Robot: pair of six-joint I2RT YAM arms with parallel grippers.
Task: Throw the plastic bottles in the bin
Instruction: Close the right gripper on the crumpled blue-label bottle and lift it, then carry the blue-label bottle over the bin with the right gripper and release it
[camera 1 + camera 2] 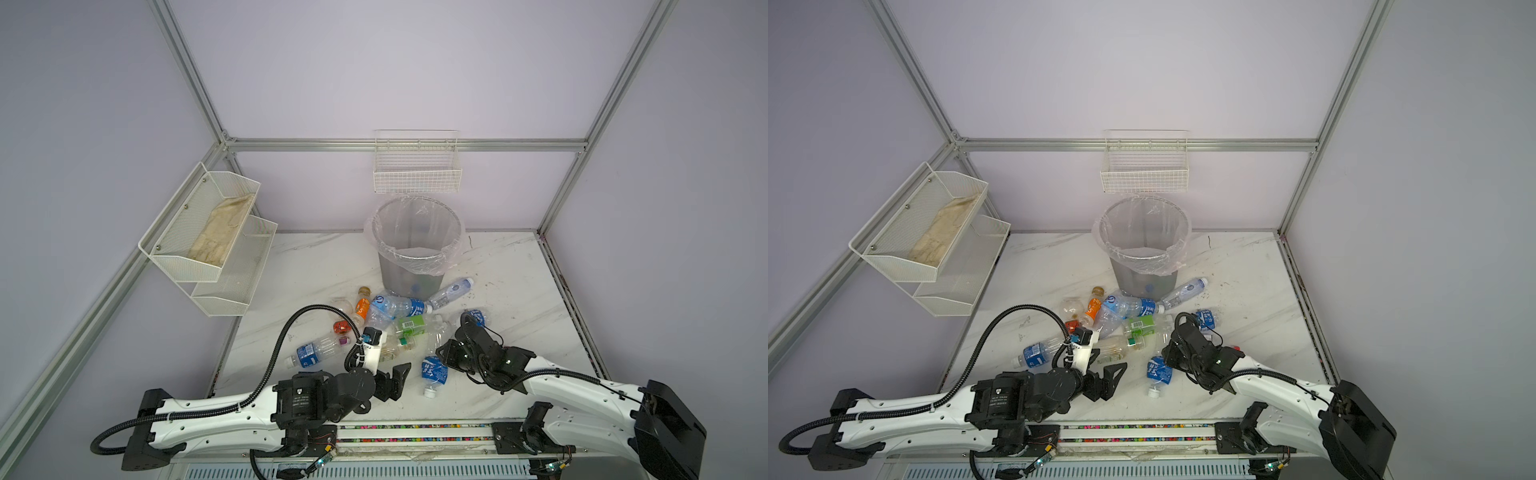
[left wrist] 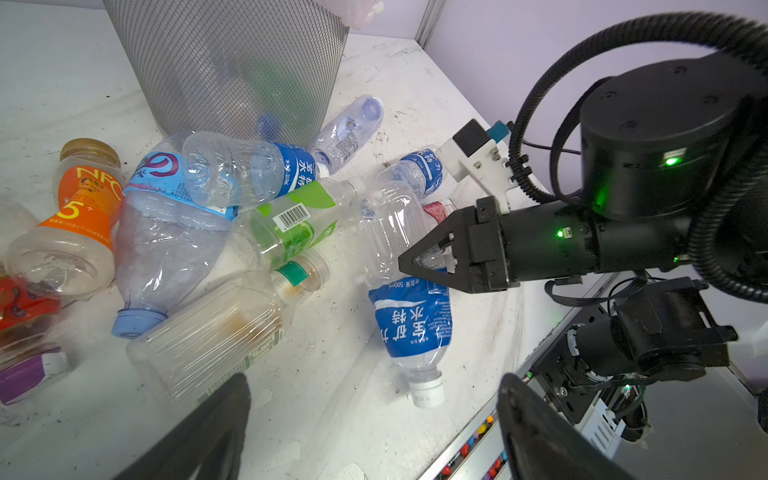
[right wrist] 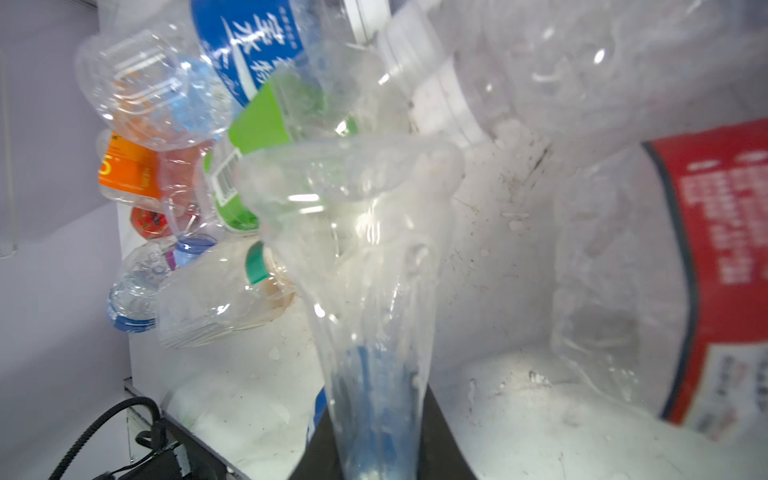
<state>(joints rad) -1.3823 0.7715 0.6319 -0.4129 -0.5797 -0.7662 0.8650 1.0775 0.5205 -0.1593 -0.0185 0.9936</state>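
My right gripper [image 1: 444,352] [image 2: 409,266] [image 3: 376,449] is shut on the flattened clear body of a plastic bottle [image 1: 434,370] [image 1: 1158,369] [image 2: 411,320] [image 3: 357,232] with a blue label and white cap, lifting it off the table. Beside it is a heap of plastic bottles: orange-labelled [image 1: 362,308], blue-labelled [image 1: 399,305] and green-labelled [image 1: 411,324] [image 2: 299,220]. The grey mesh bin [image 1: 415,266] [image 1: 1142,272] [image 2: 232,62] with its clear liner stands behind the heap. My left gripper [image 1: 395,381] [image 1: 1106,379] [image 2: 374,432] hovers open and empty at the front of the heap.
White mesh shelves [image 1: 208,232] hang on the left wall and a white wire basket [image 1: 415,170] hangs above the bin. A rail with coloured beads [image 1: 415,428] runs along the table's front edge. A red-labelled bottle [image 3: 715,249] lies close to my right gripper.
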